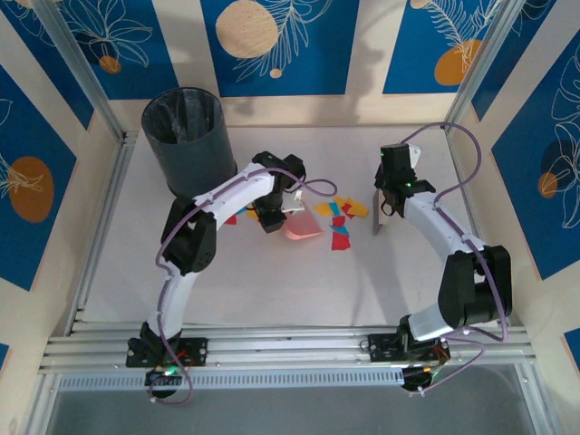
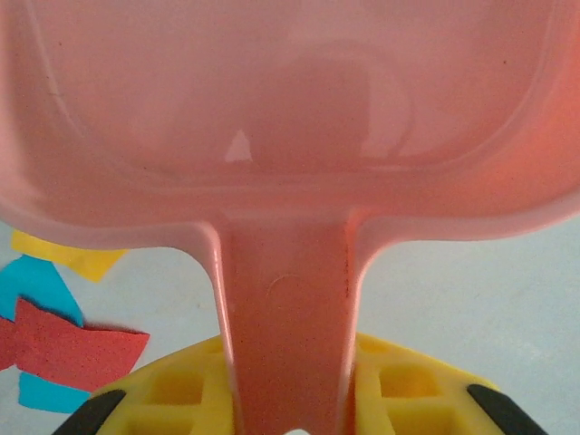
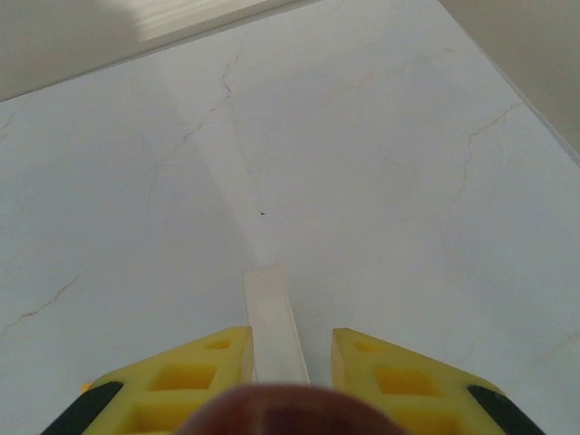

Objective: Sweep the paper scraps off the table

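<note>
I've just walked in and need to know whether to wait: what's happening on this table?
The left gripper grips a pink dustpan by its handle, low beside the left of the scraps. The right gripper grips a pale flat sweeper on their right. The scraps lie loose on the table, and the dustpan looks empty. A black bin stands back left.

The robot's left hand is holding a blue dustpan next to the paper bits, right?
Not quite. The dustpan is pink, not blue. The left wrist view shows it best: the left hand is shut on the dustpan's handle, and the paper bits lie beside it on the table.
</note>
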Controlling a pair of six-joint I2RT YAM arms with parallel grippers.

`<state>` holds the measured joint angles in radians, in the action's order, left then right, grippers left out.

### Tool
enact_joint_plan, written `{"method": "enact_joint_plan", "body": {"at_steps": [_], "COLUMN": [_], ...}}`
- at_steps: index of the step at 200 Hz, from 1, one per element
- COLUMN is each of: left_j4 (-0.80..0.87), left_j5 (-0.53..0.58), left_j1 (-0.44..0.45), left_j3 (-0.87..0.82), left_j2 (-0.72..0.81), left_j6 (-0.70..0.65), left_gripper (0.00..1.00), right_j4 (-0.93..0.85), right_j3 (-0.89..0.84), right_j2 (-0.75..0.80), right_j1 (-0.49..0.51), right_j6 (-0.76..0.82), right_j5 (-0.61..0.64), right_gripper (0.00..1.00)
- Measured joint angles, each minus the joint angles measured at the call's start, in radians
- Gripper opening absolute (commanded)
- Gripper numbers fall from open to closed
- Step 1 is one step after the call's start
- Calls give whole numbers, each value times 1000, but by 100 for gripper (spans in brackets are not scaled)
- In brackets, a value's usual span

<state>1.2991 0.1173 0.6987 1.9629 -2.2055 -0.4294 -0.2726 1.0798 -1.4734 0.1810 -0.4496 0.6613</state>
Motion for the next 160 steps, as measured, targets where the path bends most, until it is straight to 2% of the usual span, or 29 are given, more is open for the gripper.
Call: {"method": "enact_joint_plan", "body": {"at_steps": [80,160], "left_j4": [43,56], "left_j5": [-12,-39], "left_j1": [0,0], "left_j3": [81,175], "left_j2": [-57,-134], "left_j6": [-21,-51], "left_gripper": [0,0], "right_j4": [37,79], "right_j3": [44,88], "right_j2": [-57,-120], "right_j1": [5,83], "right_j6": [43,185], "right_j5": [-82,-222], "right_gripper": [0,0]}}
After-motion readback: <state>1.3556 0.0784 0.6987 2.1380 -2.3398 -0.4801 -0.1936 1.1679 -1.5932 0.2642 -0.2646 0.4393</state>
